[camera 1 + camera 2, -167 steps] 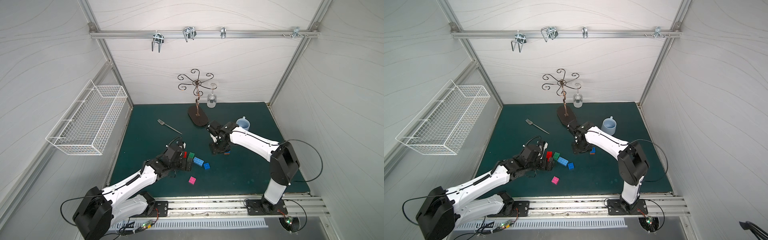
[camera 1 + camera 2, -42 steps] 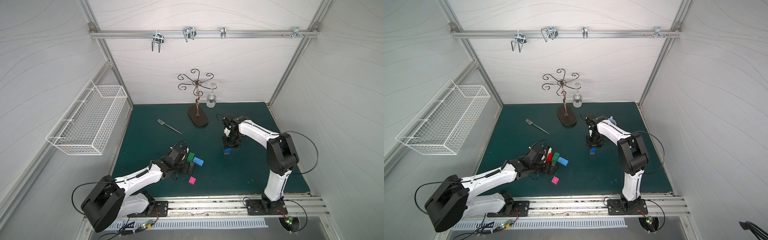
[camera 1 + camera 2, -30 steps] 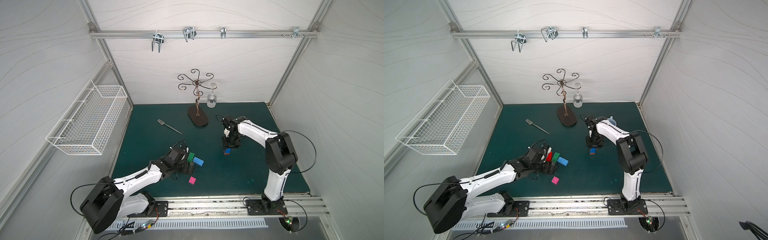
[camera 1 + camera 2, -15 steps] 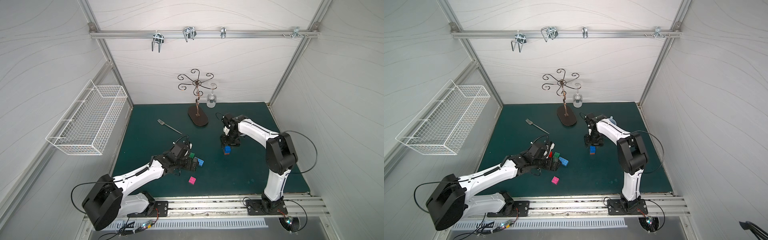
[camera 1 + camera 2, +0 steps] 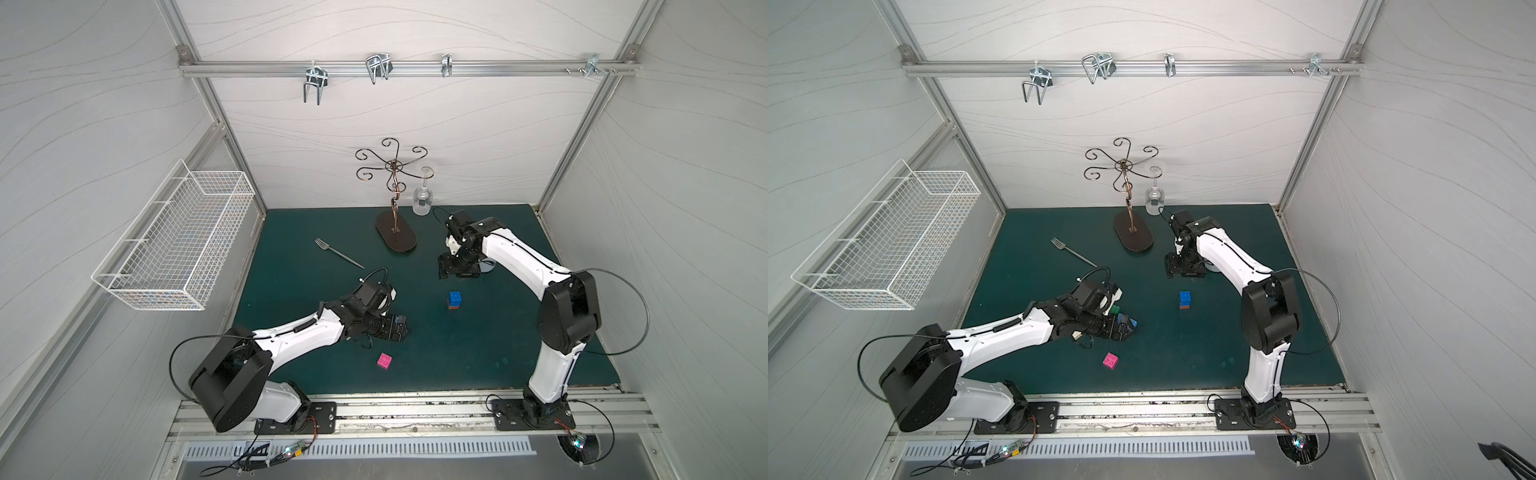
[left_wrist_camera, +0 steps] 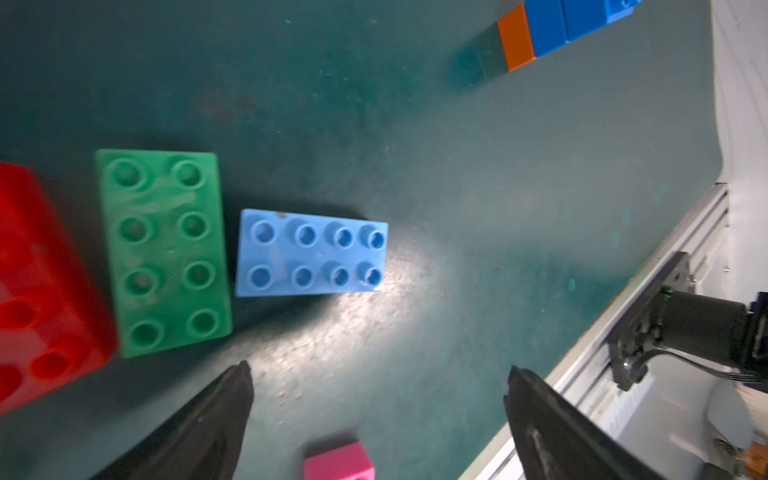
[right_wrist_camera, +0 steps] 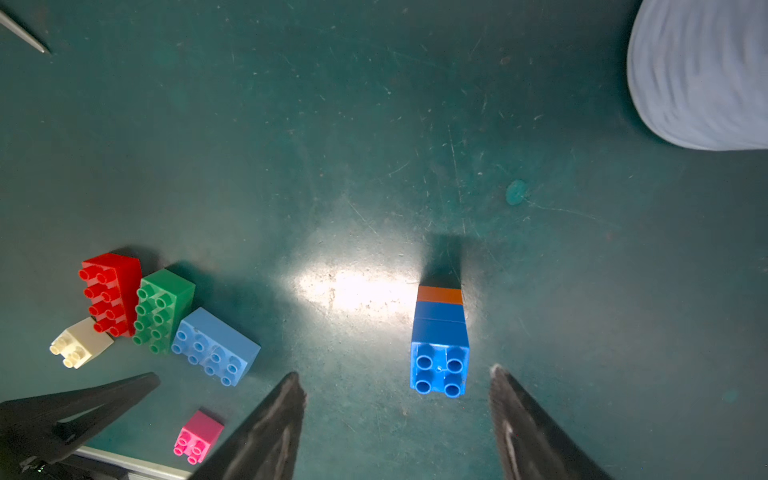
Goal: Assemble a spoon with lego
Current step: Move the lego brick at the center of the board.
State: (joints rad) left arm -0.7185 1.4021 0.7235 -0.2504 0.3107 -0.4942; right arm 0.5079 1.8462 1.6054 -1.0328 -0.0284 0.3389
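Standing upright on the mat, the stem, orange under two blues, is free, just ahead of the right gripper, its jaws apart and empty. Well apart, the red brick, green brick, light-blue brick and white brick huddle by the left gripper, spread wide and empty; the pink brick lies nearby.

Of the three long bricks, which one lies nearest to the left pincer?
The light blue brick. It lies just in front of the open left pincer; the green brick comes next, and the red brick is farthest.
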